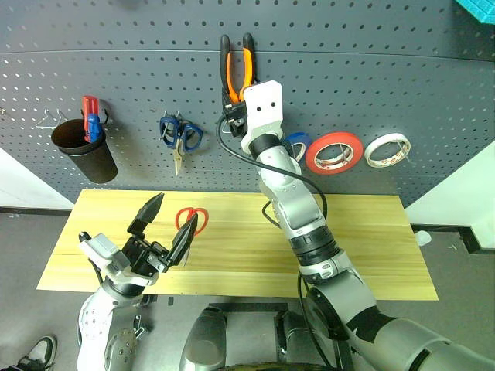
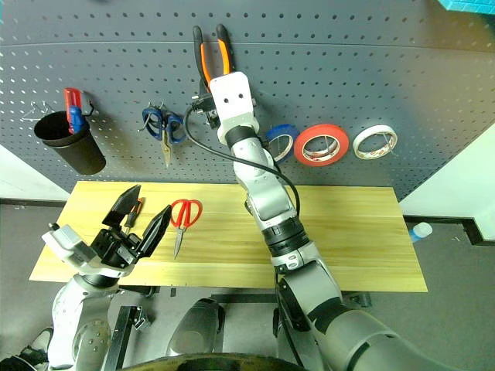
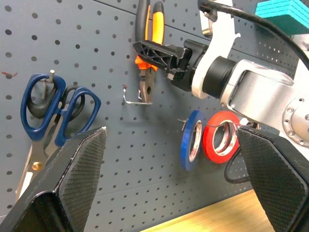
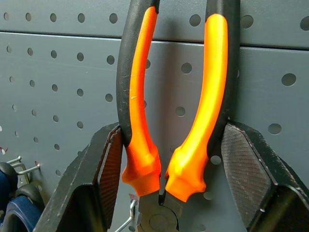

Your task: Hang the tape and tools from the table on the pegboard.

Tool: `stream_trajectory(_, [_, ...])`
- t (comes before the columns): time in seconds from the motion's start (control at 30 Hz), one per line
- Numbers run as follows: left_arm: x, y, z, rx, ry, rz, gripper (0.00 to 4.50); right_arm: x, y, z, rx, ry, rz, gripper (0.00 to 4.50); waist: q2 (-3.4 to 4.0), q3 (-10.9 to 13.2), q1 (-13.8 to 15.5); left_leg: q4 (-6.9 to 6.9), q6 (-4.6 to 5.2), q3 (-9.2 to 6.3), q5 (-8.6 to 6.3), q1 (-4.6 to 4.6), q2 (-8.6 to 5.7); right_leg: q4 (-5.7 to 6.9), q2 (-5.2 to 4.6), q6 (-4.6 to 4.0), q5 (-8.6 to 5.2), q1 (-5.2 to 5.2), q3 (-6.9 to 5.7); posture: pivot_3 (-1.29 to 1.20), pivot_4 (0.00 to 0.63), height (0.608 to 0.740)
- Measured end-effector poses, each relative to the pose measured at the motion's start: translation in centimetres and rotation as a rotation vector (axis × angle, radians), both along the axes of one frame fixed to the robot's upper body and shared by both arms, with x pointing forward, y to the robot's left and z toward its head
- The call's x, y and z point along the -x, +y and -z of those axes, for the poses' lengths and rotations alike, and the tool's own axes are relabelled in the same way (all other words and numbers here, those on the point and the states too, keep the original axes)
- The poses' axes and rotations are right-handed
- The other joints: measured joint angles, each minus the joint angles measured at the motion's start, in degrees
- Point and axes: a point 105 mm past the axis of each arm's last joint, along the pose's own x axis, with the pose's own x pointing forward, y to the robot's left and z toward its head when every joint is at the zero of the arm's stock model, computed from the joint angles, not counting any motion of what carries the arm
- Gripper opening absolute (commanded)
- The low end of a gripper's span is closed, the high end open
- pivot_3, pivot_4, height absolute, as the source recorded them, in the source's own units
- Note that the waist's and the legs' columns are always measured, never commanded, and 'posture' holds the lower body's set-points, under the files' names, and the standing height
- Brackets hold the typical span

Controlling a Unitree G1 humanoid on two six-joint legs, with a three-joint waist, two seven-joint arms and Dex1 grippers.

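The pliers (image 4: pixel 140 96), orange-and-black handled, stand handles-up against the dark grey pegboard (image 1: pixel 387 69). My right gripper (image 4: pixel 166 164) is shut on them just above the pivot, one pad on each handle. Their steel jaws (image 3: pixel 146 87) hang by a wire hook (image 3: pixel 131 100). The red tape (image 1: pixel 334 152) hangs on the board to the right of that arm. Red-handled scissors (image 1: pixel 190 220) lie flat on the wooden table (image 1: pixel 371 247). My left gripper (image 1: pixel 165 228) hovers open over the table's left part, well above it, with nothing between its fingers.
A blue roll (image 1: pixel 298 143) and a white roll (image 1: pixel 387 149) hang either side of the red tape. Blue-handled scissors (image 1: pixel 180 137) and a black cup (image 1: pixel 83 149) holding small tools hang at the left. A shoe (image 1: pixel 35 352) shows on the floor at the lower left.
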Motion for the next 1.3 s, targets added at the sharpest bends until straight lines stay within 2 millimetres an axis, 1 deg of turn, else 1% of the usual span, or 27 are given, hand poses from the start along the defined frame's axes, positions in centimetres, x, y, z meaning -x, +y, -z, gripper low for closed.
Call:
stream_trajectory(0.2, [0.0, 0.0, 0.0, 0.000, 0.003, -0.002, 4.50, 0.1, 0.1, 0.3, 0.002, 0.005, -0.001, 2.68, 0.00, 0.00, -0.01, 0.00, 0.00, 0.00, 0.00, 0.00, 0.00, 0.00, 0.00, -0.01, -0.01, 0.00, 0.00, 0.41, 0.137, 0.727])
stream_trajectory(0.4, [0.1, 0.0, 0.0, -0.001, 0.002, -0.003, 4.50, 0.3, 0.4, 1.6, 0.016, 0.036, -0.009, 2.68, 0.01, 0.01, 0.11, -0.01, 0.00, -0.01, 0.00, -0.06, 0.00, -0.10, 0.00, -0.05, -0.03, -0.01, 0.00, 0.41, 0.141, 0.727])
stream_trajectory(0.5, [0.1, 0.0, -0.2, -0.002, -0.003, -0.001, 4.50, 0.4, 0.3, 2.8, 0.024, 0.071, -0.004, 2.68, 0.02, 0.02, -0.03, -0.02, 0.00, 0.00, 0.00, -0.08, 0.00, -0.12, 0.00, -0.05, -0.03, -0.04, 0.00, 0.41, 0.142, 0.727])
stream_trajectory(0.73, [0.2, -0.1, -0.3, -0.003, -0.009, 0.003, 4.50, 0.6, 0.7, 2.9, 0.031, 0.077, -0.009, 2.68, 0.05, 0.03, -0.14, -0.05, 0.01, 0.00, -0.01, -0.08, 0.00, -0.14, 0.00, -0.05, -0.04, -0.05, 0.00, 0.41, 0.143, 0.727])
stream_trajectory(0.8, [0.2, -0.1, -0.3, -0.003, -0.009, 0.003, 4.50, 0.6, 0.7, 2.9, 0.028, 0.081, -0.012, 3.42, 0.05, 0.03, -0.13, -0.06, 0.01, 0.00, -0.01, -0.08, 0.00, -0.15, 0.00, -0.05, -0.04, -0.05, 0.00, 0.41, 0.138, 0.727])
stream_trajectory(0.9, [0.2, -0.1, -0.3, -0.003, -0.010, 0.003, 4.50, 0.7, 0.8, 2.9, 0.020, 0.092, -0.029, 4.30, 0.05, 0.03, -0.15, -0.06, 0.01, 0.00, -0.01, -0.07, 0.01, -0.15, 0.00, -0.05, -0.04, -0.05, 0.00, 0.41, 0.138, 0.727])
stream_trajectory(0.93, [0.2, -0.2, -0.4, -0.003, -0.011, 0.004, 4.50, 0.7, 0.8, 2.9, 0.018, 0.096, -0.032, 4.46, 0.05, 0.03, -0.15, -0.06, 0.01, 0.00, -0.01, -0.07, 0.00, -0.15, 0.00, -0.05, -0.04, -0.05, 0.00, 0.41, 0.138, 0.727])
stream_trajectory(1.3, [0.1, -0.2, -0.5, -0.004, -0.017, 0.007, 4.50, 0.8, 0.9, 3.0, 0.019, 0.109, -0.043, 4.46, 0.05, 0.03, -0.19, -0.06, 0.01, 0.00, -0.01, -0.07, 0.01, -0.16, 0.00, -0.06, -0.04, -0.05, 0.00, 0.41, 0.135, 0.727])
